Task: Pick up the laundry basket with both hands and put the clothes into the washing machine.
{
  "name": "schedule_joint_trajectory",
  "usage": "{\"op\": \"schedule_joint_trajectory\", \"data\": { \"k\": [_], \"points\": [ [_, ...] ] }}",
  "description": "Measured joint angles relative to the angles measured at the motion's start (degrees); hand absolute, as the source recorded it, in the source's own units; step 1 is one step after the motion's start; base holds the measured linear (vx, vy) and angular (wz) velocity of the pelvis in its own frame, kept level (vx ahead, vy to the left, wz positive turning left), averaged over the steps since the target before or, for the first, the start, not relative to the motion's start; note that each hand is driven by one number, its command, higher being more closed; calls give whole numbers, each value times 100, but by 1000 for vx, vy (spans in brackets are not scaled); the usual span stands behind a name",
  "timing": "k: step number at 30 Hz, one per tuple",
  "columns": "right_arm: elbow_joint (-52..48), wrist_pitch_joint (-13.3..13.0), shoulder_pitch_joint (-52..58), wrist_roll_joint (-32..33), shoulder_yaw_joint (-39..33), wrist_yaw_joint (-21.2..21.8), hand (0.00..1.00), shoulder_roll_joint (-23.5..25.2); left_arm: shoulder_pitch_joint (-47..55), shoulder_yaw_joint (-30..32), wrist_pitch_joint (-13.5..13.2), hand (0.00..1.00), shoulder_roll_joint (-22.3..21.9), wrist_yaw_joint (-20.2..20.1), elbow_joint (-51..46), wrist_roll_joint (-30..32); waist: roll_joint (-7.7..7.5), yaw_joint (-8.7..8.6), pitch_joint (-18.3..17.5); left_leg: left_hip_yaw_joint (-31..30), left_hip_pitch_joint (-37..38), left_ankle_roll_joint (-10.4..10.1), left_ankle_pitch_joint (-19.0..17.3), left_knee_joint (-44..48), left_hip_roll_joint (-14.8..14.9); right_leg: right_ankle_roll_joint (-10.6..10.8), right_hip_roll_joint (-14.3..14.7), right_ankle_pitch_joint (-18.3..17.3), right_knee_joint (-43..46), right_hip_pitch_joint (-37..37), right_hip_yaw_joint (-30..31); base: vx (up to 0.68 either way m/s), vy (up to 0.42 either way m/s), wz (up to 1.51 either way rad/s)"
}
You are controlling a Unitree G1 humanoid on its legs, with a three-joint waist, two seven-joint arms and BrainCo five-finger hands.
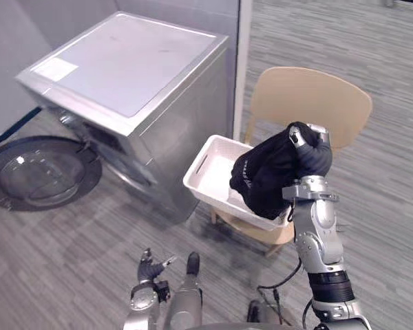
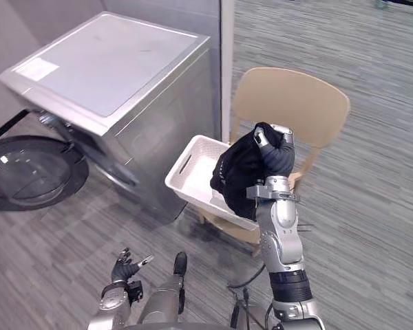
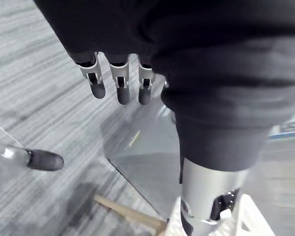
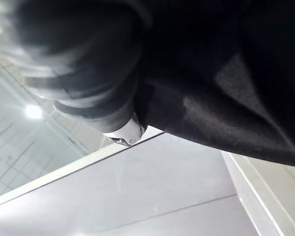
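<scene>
left eye view showed the right robot hand (image 1: 308,146) raised in front of the robot, its fingers curled round a bunched black garment (image 1: 261,177) that hung down from the grip. the garment drooped over the near right part of a white laundry basket (image 1: 205,168); whether the cloth touched the basket could not be told. the basket sat on the seat of a pale wooden chair (image 1: 310,96), with neither robot hand on it. just beside the chair stood a silver washing machine (image 1: 131,62), and its round door (image 1: 38,172) was swung wide, low and out to the robot's left. the left robot hand (image 1: 150,269) hung low, well apart from the basket. in the left wrist view its fingers (image 3: 122,84) were straight and slack with the thumb set apart, holding nothing, above the grey striped floor (image 1: 372,55). in the right wrist view the dark cloth lay close against that hand.
</scene>
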Motion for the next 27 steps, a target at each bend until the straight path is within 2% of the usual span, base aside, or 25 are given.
{"op": "schedule_joint_trajectory", "data": {
  "k": [1,2,4,5,6,8,10,11,12,15,19,22,23,27],
  "points": [
    [25,3,-86,-37,-53,9,100,-34,30,-122,-54,0,1,-72,-432,-2,-184,15,62,224,-7,-82,74,357,-205,-48,-259,200,-221,20,-139,-271,-115,122],
    [16,3,-107,-66,-23,54,100,-33,93,-158,-167,0,-5,-161,-785,-1,-170,44,11,249,71,-109,63,1110,-371,-60,-379,455,-503,21,-257,-172,-101,79],
    [25,6,-105,-88,64,103,100,-43,153,-148,-236,0,2,-211,-1090,2,-123,55,-19,248,254,-103,25,1559,-329,-97,-343,617,-669,20,-332,-137,-26,35],
    [34,33,-105,-102,170,177,100,-46,114,-160,-330,0,32,-215,-1444,36,19,38,-109,296,593,-154,-383,1916,-232,-104,-315,750,-791,17,-467,-143,32,37],
    [34,53,-105,-104,190,204,100,-47,39,-187,-367,0,47,-219,-1568,65,30,17,-117,356,771,-157,-515,1924,-201,-104,-338,789,-813,18,-533,-144,63,64],
    [40,114,-157,-141,288,409,100,-137,-428,-699,-538,0,271,-215,-1885,367,54,-103,-142,648,1369,-173,-569,1197,-148,-23,-372,989,-991,25,-859,-192,119,80],
    [41,117,-185,-171,342,538,100,-226,-864,-1150,-630,0,398,-218,-1986,798,108,-157,-188,700,1536,-271,-508,553,-105,60,-347,1059,-1046,11,-1107,-143,141,78],
    [42,130,-222,-194,476,633,100,-206,-1157,-1450,-715,0,480,-210,-2111,1126,38,-216,-206,650,1597,-485,-401,264,-100,135,-381,1108,-1048,-5,-1243,-140,167,61],
    [42,133,-278,-196,674,696,100,-187,-1242,-1587,-765,0,558,-174,-2244,1384,-75,-206,-229,637,1601,-478,-363,233,-182,171,-427,1199,-1067,-3,-1233,-126,154,40],
    [42,132,-531,-186,1515,990,100,-19,-1285,-1877,-827,0,759,-64,-2469,1884,-183,-205,-381,638,1674,-410,-317,198,-350,282,-555,1322,-1112,54,-1143,-100,135,3],
    [42,129,-1059,-62,2521,1314,100,161,-1772,-2271,-892,0,870,63,-2469,2217,-200,-137,-506,627,1777,-324,-170,31,-423,300,-544,1561,-1411,206,-1132,-74,63,3],
    [104,129,-1186,179,2880,1410,100,321,-2216,-2524,-906,0,913,266,-2348,2618,-205,-84,-516,607,1812,-302,2,-165,-429,264,-492,1703,-1595,235,-1155,-83,-6,1],
    [117,128,-1191,245,2900,1409,100,333,-2291,-2534,-905,100,914,321,-2269,2704,-206,-85,-516,597,1814,-299,29,-194,-426,258,-474,1738,-1641,251,-1167,-56,-12,4],
    [280,123,-1265,611,3163,1380,100,340,-2513,-2561,-815,100,956,650,-1811,3078,-214,-85,-522,586,1807,-326,93,-243,-403,209,-340,2001,-2063,378,-1167,-56,-5,-5]
  ]
}}
